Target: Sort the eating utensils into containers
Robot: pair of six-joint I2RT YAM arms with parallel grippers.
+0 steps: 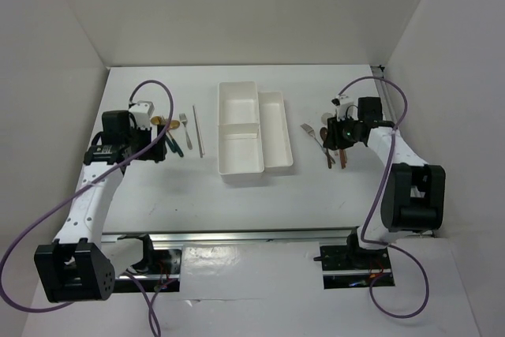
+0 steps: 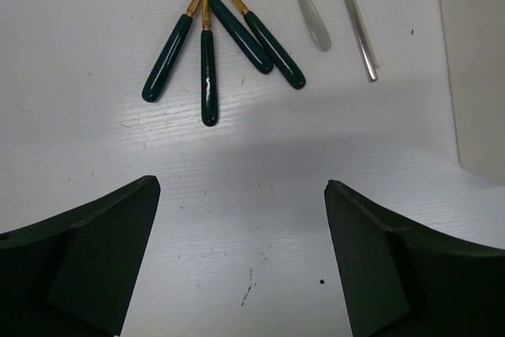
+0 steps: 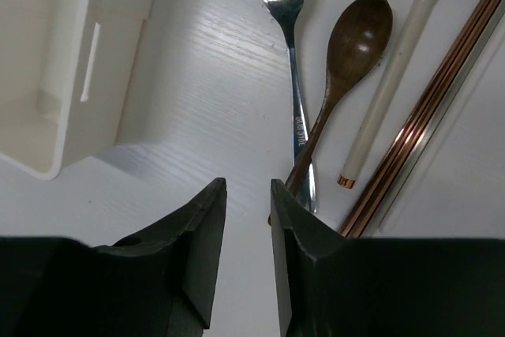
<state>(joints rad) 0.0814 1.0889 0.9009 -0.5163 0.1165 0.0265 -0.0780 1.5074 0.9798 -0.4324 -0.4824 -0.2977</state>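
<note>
A: Where are the trays sitting?

B: The wide tray [image 1: 241, 128], with two compartments, and the narrow tray [image 1: 276, 128] are lying side by side, touching, in the middle of the white table [image 1: 237, 203].

A: And the utensils?

B: They are lying on the table in two groups, one on each side of the trays. On the left, four green-handled utensils [image 2: 209, 76] with gold necks are fanning out from one point. A silver fork [image 1: 183, 121] and silver chopsticks [image 2: 357, 29] are lying beside them, nearer the trays. On the right, a second silver fork [image 3: 296, 76], a wooden spoon [image 3: 351, 49], a white spoon [image 3: 390, 92] and copper chopsticks [image 3: 438, 124] are lying close together, with the wooden spoon's handle crossing the fork's.

A: What are the grippers doing?

B: The left gripper [image 2: 241, 250] is hovering just short of the green handles, its fingers spread wide and holding nothing. The right gripper [image 3: 247, 242] is hanging by the handle ends of the fork and wooden spoon. Its fingers are drawn almost together, with only a thin gap and nothing between them.
</note>
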